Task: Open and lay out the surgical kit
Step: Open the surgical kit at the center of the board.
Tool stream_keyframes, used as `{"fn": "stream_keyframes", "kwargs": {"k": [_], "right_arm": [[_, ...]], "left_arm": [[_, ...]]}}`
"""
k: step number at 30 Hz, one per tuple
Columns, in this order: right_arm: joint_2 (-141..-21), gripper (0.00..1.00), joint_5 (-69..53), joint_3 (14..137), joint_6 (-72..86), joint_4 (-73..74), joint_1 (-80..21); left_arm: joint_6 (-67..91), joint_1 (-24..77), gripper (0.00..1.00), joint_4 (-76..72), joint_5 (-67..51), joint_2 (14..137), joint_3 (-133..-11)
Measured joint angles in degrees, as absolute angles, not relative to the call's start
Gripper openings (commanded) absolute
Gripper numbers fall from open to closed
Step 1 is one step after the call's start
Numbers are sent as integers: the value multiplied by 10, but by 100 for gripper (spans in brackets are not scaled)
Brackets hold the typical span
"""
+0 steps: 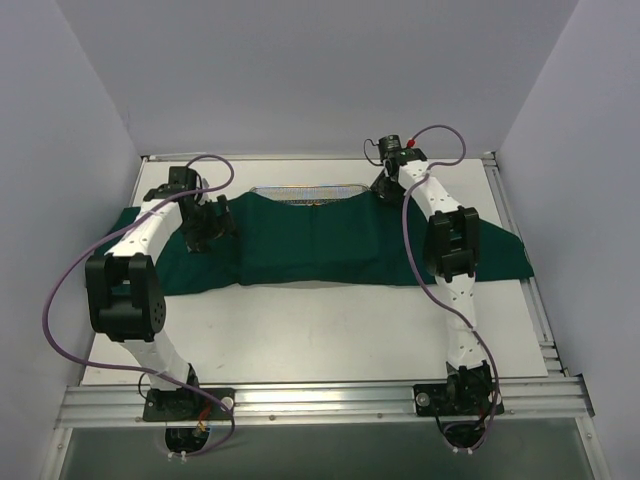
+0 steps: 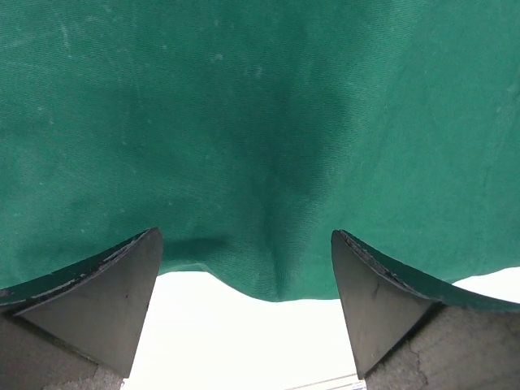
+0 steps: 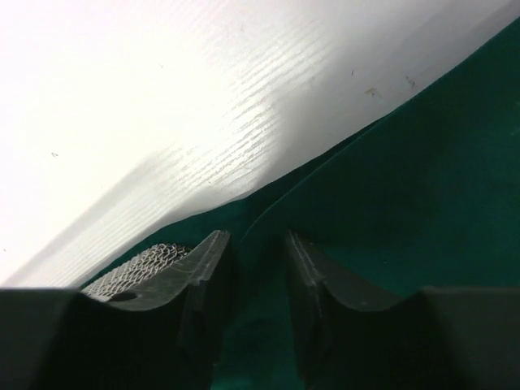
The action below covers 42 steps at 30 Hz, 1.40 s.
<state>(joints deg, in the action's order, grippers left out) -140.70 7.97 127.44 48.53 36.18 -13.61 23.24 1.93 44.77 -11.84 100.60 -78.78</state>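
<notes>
Green cloth wrap [image 1: 320, 245] over mesh tray [image 1: 305, 190]

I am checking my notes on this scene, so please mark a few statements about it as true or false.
1. The left claw is wide open. True.
2. The green cloth is folded into a small square. False: it lies spread wide, from one arm to the other.
3. The mesh tray is fully uncovered. False: only its far rim shows past the cloth.
4. The right claw is close to the tray's mesh. True.
</notes>
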Motion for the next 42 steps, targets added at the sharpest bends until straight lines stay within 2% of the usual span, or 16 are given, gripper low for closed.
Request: {"fn": "stream_keyframes", "kwargs": {"k": [1,3,7,13,20,28,36,42], "right_arm": [[-1407,23,77,1269,484,359,-136],[-1407,20,74,1265,482,358,-136],[-1407,8,74,1264,479,357,-136],[-1407,2,75,1264,478,357,-136],[-1360,0,81,1239,466,375,-136],[-1138,0,81,1037,458,396,-142],[-852,0,58,754,479,414,-157],[-620,0,29,550,538,517,-158]], "left_arm": [[232,19,94,448,-118,1006,-788],[232,19,94,448,-118,1006,-788],[232,19,94,448,-119,1006,-788],[228,19,94,448,-116,1006,-788],[216,19,94,471,-49,996,-789],[214,18,94,483,-13,954,-806],[218,18,94,482,-31,898,-783],[223,17,94,483,-34,863,-757]]}}
